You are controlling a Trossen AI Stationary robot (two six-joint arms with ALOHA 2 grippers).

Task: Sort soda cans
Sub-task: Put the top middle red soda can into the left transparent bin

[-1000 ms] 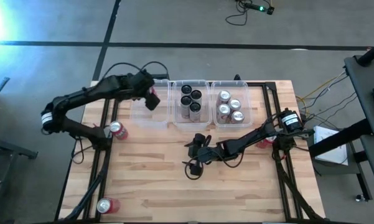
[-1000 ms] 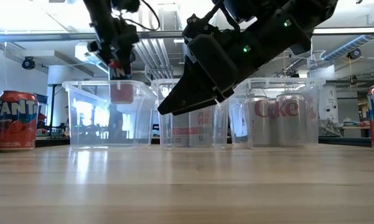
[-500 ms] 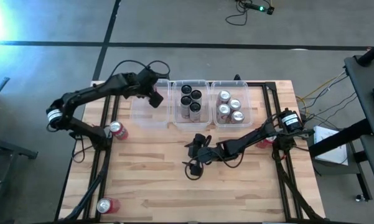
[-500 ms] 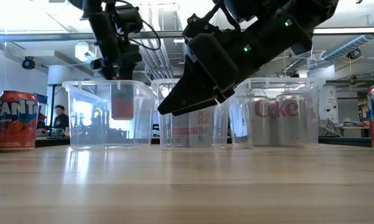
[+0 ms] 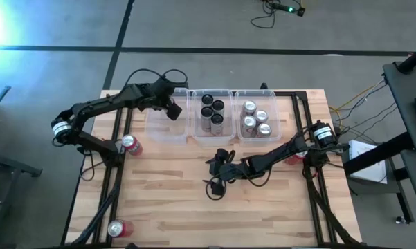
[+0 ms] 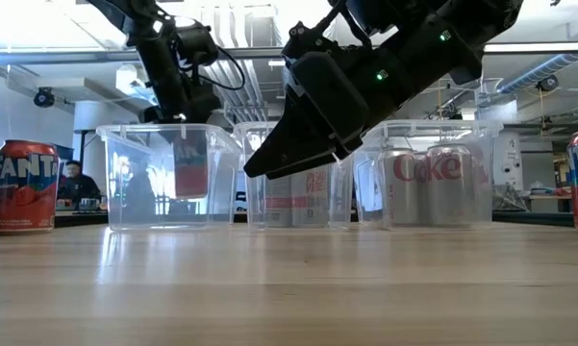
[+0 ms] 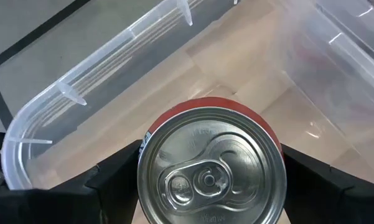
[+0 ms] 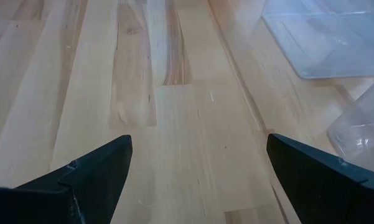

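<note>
On the bench [image 5: 194, 200], the leftmost of three bins [image 5: 159, 131], upper centre of the high view, is taking a red can [image 7: 211, 168] held in the left gripper's [image 5: 172, 111] jaws. Next they should lower it and let go. The right gripper [image 5: 218, 173] waits mid-frame, jaws wide and empty.

place: lab/workshop | cues: exposed ceiling ducts [image 6: 240, 72], concrete floor [image 5: 194, 28]

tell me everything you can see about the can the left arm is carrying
The red can is a small metal cylinder with a silver top and an unopened pull tab. It stands upright, gripped on both sides by the left claw, partway down inside the clear leftmost bin, which holds nothing else.
</note>
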